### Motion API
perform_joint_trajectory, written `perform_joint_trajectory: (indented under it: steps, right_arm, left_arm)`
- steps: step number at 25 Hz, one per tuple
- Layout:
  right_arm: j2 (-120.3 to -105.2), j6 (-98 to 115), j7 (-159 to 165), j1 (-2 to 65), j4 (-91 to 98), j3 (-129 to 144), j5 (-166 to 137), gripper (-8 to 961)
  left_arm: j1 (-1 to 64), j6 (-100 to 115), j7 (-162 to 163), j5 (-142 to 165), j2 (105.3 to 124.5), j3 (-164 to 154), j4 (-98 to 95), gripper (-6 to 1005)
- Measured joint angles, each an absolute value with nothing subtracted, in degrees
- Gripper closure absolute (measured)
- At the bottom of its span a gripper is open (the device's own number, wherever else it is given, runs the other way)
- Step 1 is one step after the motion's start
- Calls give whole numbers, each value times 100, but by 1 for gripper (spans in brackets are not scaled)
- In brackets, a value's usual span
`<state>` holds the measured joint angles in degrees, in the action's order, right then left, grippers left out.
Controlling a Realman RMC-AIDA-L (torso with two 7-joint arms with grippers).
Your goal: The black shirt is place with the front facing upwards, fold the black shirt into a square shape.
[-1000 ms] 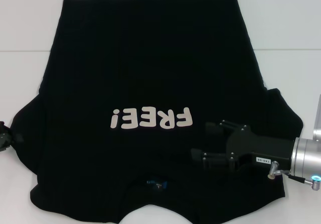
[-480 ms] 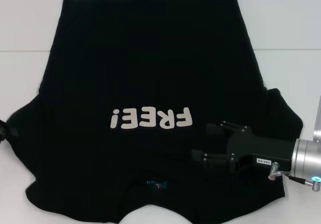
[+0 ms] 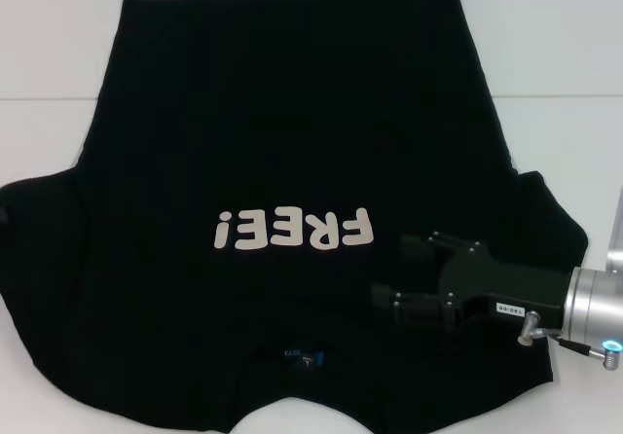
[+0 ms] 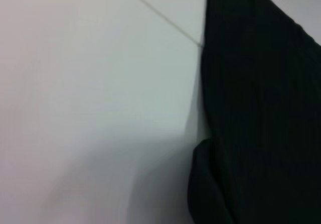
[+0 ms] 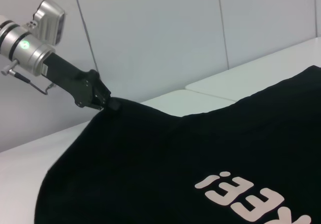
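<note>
One shirt (image 3: 292, 162), black and short-sleeved, lies spread front-up across most of the white table (image 3: 555, 54), hem toward the far edge and collar toward the robot. No fold shows in it: body and both sleeves lie open, so the squaring appears not yet begun, and the sleeve folds and the lengthwise folds are all left to do.

The left sleeve (image 3: 39, 220) is drawn out sideways to the edge of the head view. The right wrist view shows the left gripper (image 5: 103, 101) closed on the tip of that sleeve, pinching the cloth and holding it slightly off the table. This looks like a spreading or first-fold grasp.

The right gripper (image 3: 399, 271) hovers low over the shirt's chest, just beside the lettering, its two fingers apart and holding nothing.

Pale lettering (image 3: 295, 230) on the chest reads "FREE!", upside down from the head camera. A small blue label (image 3: 304, 358) sits inside the collar; its print is too small to read. A white tag on the right gripper's body is likewise illegible.
</note>
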<state>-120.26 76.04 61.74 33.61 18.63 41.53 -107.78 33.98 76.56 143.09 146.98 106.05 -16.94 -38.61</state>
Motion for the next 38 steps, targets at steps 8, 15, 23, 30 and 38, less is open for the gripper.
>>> perform_joint_trajectory:
  steps: [8,15,23,30,38]
  right_arm:
    - [-12025,7434,6153,3391,1832,4148,-10714,11]
    - [-12021,7387,6188,3377,1834,4165,-10713,11]
    - [-12014,7379,6175,3358,1837,4177,-10713,11]
    - [-12021,7386,6199,3387,1837,4197,-10723,11]
    - [-12024,7388,6163,3396,1769,4202,-10720,11]
  left_arm:
    - [3603,7747,14375,14717,10507,-1974,-3914,993]
    - [3841,7729,14717,14730,10485,-2395,-3916,992]
    - [4233,7906,14890,14695,10549,-2618,-3837,993]
    - [4511,7720,14930,14689,10764,-2626,-3546,989]
    - [4464,7467,14890,14278,10888,-2572,-3259,939]
